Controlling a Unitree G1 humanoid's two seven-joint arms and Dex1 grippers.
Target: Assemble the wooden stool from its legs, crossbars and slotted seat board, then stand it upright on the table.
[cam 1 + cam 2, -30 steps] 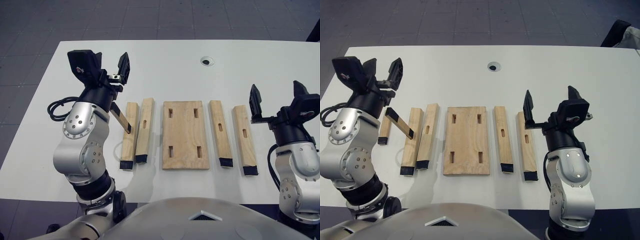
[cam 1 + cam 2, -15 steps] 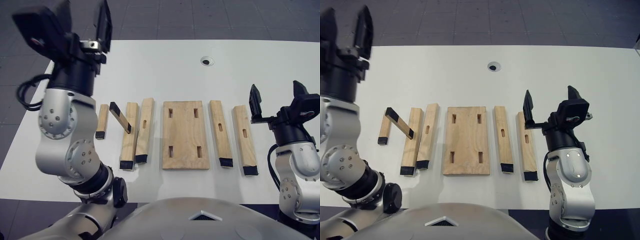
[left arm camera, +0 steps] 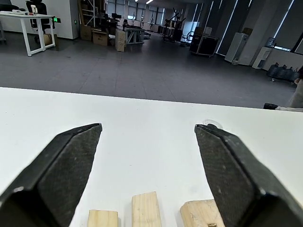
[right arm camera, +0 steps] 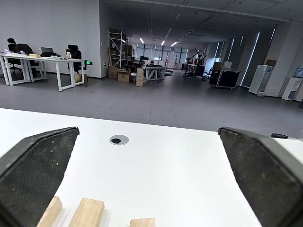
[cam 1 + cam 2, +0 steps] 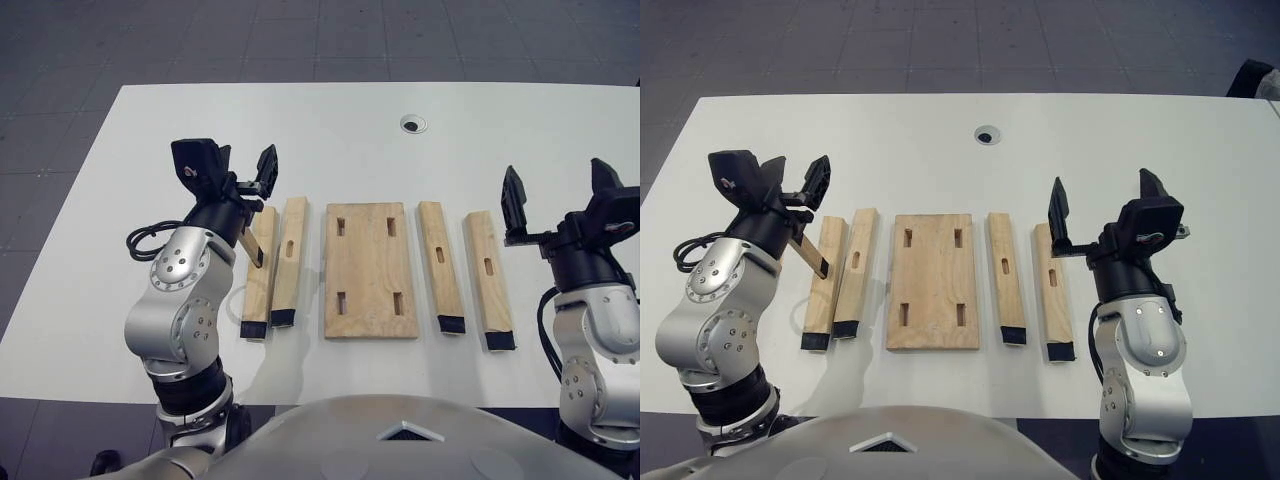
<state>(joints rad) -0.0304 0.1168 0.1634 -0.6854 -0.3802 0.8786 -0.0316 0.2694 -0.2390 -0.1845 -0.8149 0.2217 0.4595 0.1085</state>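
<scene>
Left tool (image 5: pixel 235 178): fingers spread wide, nothing held, held well above the table by the upright crossbar (image 5: pixel 247 243). Sat about here 1 s ago, swung up high & clear of the parts 0.5 s ago, back down now. Same open spread throughout, so no pick made. Wood pcs unmoved across all three moments. Reads as a re-approach to the crossbar; assembly begun, one crossbar slotted into outer left leg.

Crossbar: standing up, black-tipped lower end set in outer left leg's slot, upper end by the tool. Second crossbar hidden behind left forearm. Inner left leg (image 5: pixel 290 255): just beside the outer one, closest at near ends. Seat board (image 5: pixel 370 270): flat in middle of counter (image 5: pixel 520 110), four slots facing up. Inner right leg (image 5: pixel 440 262) & outer right leg (image 5: pixel 488 278): right of the board, flat, a little apart, black tips toward robot.

Right tool (image 5: pixel 558 200): also spread open, empty, held up near far end of outer right leg, to its outer side. No change over the last sec.

In the way: crossbar fitted into outer left leg, so no need to lift it off. Close-set left pair, little finger room betw. them. Cable hole (image 5: pixel 411 123): well off at the back, no bother.
</scene>
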